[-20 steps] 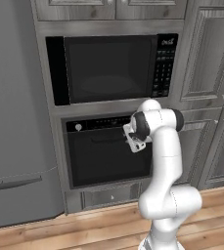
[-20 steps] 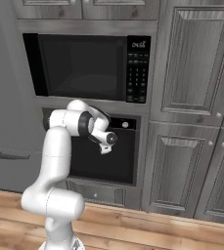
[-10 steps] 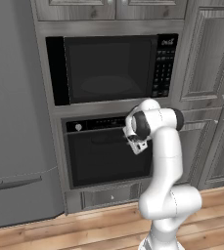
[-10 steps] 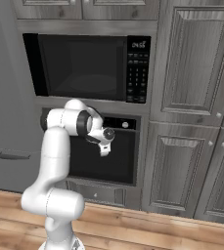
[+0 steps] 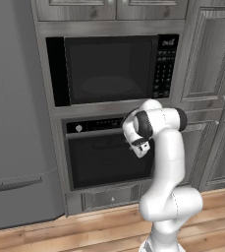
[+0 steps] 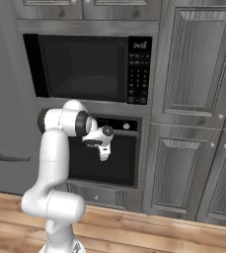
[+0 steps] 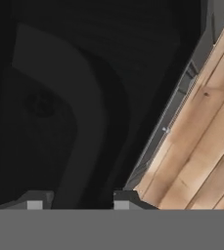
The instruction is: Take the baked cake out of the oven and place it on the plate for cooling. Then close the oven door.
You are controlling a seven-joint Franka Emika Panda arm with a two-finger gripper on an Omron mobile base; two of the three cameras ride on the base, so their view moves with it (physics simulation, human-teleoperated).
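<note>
Black oven (image 5: pixel 109 155) and microwave (image 5: pixel 111 69), grey wood-grain cabinets (image 6: pixel 193 64), tan plank floor (image 7: pixel 206 141).

floor (image 5: pixel 45 236): pale wood planks running along the foot of the cabinets; also seen at the right of the hand view (image 7: pixel 206 146).
on the floor: the robot's base (image 6: pixel 60 242), standing in front of the oven (image 5: pixel 109 157).
cabinet wall (image 6: pixel 193 123): grey panelled fronts rising straight from the floor, with a grey drawer front (image 5: pixel 111 197) under the oven.
fridge (image 5: pixel 13 128): grey, reaching down to the floor at the left.
</note>
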